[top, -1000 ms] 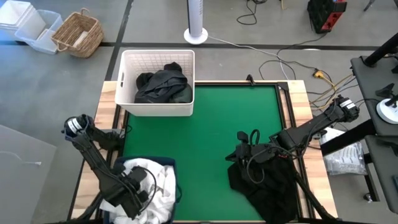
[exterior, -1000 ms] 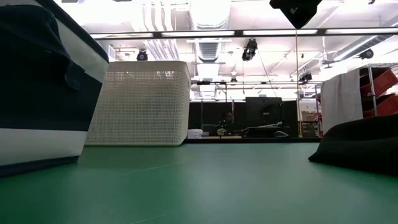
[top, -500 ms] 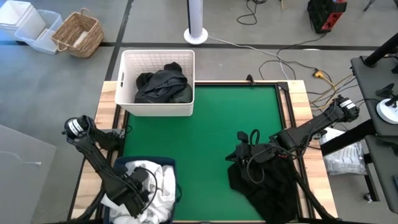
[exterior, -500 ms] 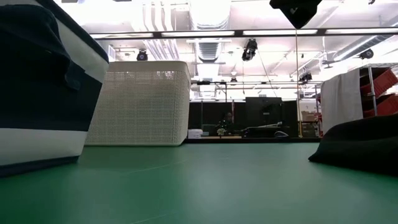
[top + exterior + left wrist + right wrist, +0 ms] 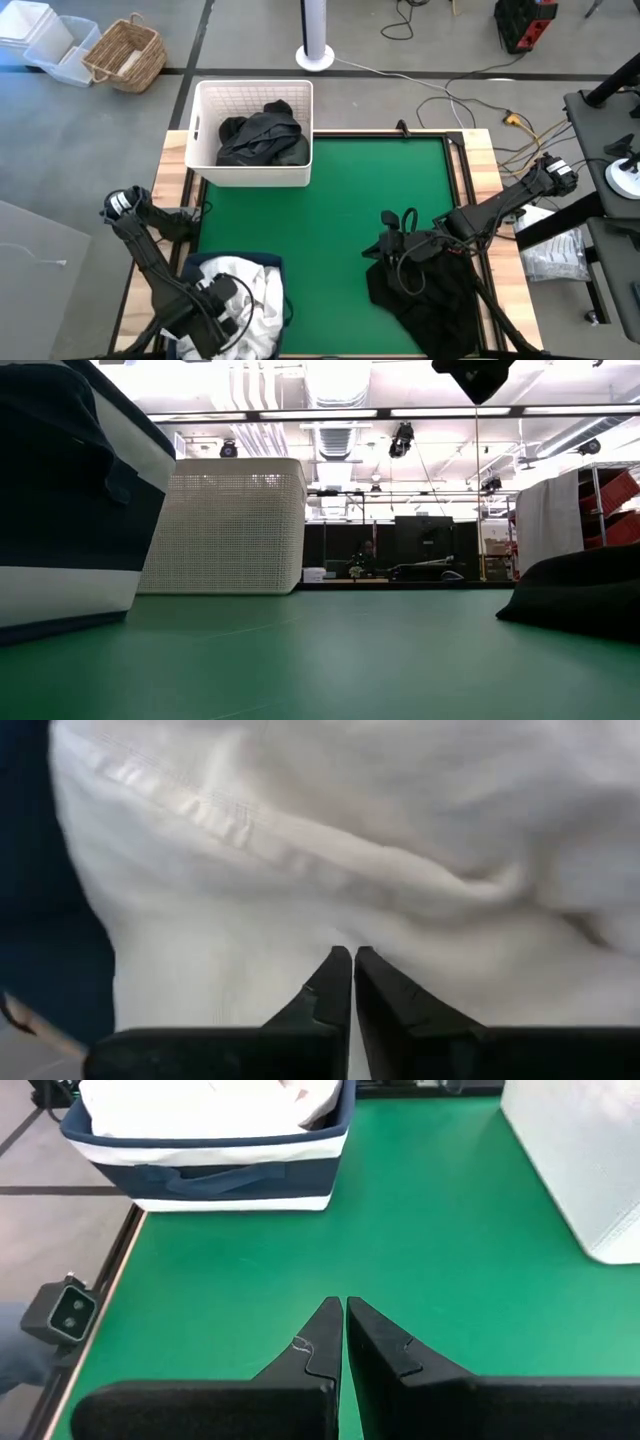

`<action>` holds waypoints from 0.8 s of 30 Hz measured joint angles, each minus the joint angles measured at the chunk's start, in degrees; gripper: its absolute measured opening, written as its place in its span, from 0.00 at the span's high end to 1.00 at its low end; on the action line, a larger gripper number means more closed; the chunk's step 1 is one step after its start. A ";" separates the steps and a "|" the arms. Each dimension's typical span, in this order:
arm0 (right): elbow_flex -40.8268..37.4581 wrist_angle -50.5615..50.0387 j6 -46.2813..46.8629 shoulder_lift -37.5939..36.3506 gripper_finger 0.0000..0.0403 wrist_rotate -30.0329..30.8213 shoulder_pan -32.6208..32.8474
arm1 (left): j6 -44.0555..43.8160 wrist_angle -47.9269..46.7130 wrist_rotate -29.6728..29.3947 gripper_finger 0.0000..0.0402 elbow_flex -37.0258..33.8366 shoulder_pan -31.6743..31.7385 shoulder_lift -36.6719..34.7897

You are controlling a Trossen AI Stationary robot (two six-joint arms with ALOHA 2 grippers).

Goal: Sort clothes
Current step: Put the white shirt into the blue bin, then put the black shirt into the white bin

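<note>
White clothes [image 5: 255,290] lie heaped in the navy bin [image 5: 283,263] at the table's near left. My left gripper [image 5: 352,955] hangs over them, shut, with white cloth [image 5: 350,850] filling its view. Dark clothes [image 5: 262,135] lie in the white lattice basket [image 5: 255,172] at the far left. A pile of black clothes [image 5: 430,295] rests on the green mat at the near right. My right gripper [image 5: 343,1305] is shut with nothing between its fingers, above the mat at the pile's left edge [image 5: 378,248]. My left gripper's shut fingertips [image 5: 335,970] point down at the white clothes in the bin. Whether they touch the cloth I cannot tell.
The middle of the green mat [image 5: 330,210] lies bare between basket, bin and black pile. A wooden frame [image 5: 475,170] borders the mat. In the low view the bin [image 5: 60,510] stands close at the left and the black pile [image 5: 585,590] at the right.
My left gripper has shifted a little toward the table's near edge, over the bin.
</note>
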 joint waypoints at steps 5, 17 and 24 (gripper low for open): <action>1.55 -0.06 -2.26 0.00 0.97 0.61 0.00 | 1.03 -8.08 -0.75 1.00 9.60 -0.11 0.00; 10.11 -14.30 -3.53 -0.02 0.97 0.07 0.50 | 28.49 -7.52 -42.04 1.00 22.94 -0.21 0.48; 14.19 -28.10 -2.71 -0.02 0.97 -7.09 1.76 | 41.39 -7.45 -49.54 1.00 23.51 2.61 0.53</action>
